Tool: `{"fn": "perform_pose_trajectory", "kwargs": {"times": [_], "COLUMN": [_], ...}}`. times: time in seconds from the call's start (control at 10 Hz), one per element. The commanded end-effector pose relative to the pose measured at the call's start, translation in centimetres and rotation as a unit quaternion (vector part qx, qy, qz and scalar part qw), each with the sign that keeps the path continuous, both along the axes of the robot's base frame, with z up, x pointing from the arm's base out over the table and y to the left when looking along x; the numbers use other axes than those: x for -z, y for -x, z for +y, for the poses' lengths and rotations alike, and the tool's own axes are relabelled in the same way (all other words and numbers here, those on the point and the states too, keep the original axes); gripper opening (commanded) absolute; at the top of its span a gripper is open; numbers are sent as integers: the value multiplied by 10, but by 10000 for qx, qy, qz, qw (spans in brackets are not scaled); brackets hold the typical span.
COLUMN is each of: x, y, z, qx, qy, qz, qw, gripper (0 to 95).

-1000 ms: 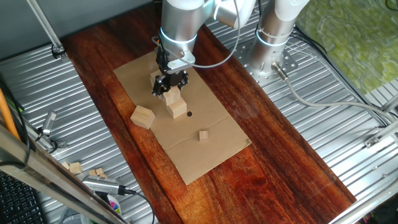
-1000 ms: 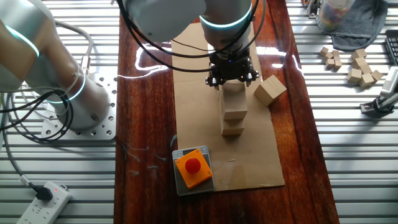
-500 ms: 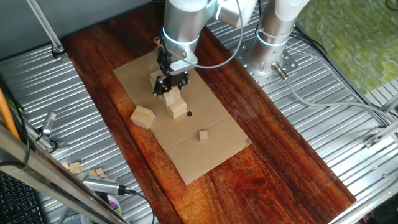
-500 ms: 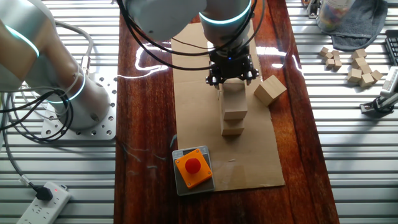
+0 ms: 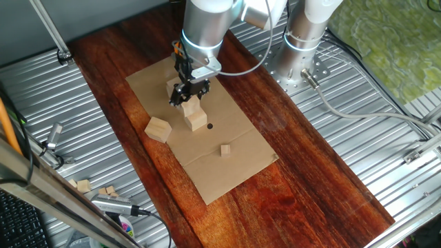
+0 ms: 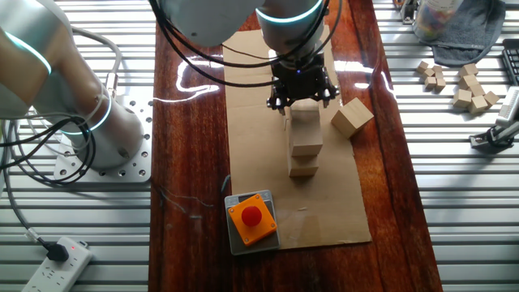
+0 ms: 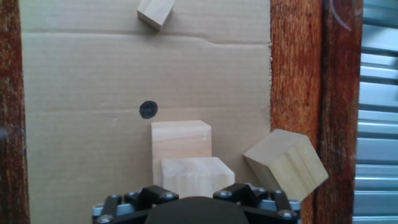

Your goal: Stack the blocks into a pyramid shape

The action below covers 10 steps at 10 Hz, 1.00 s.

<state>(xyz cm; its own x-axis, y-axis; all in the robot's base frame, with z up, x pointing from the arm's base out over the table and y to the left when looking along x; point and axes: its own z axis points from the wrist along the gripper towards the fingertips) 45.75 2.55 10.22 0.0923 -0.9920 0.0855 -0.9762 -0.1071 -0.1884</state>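
From one fixed view, the gripper [image 5: 187, 96] hangs right over the stacked blocks [image 5: 193, 116]; the loose block [image 5: 158, 129] lies off to the side on the cardboard [image 5: 227, 176].

The other fixed view shows the same.

In the hand view, I can't tell how the fingers stand.

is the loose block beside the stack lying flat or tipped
Lying flat: the loose block sits skewed by the stack, no corner raised in the hand view.
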Motion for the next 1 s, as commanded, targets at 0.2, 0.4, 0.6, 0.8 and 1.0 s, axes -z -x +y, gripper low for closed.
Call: {"fn": "perform_pose_trajectory", "kwargs": {"times": [0.2,0.4,0.6,0.8,1.0], "x": [-5,-9,-10,-11,-14], "y": [-4,-5,-5,-4,-2], "z": [0,2,2,2,4], "qx": [29,19,28,7,-11], "qy": [39,32,25,22,31], "qz": [-62,-48,-11,17,35], "qw": [10000,10000,10000,10000,10000], "gripper": [950,950,950,950,950]}}
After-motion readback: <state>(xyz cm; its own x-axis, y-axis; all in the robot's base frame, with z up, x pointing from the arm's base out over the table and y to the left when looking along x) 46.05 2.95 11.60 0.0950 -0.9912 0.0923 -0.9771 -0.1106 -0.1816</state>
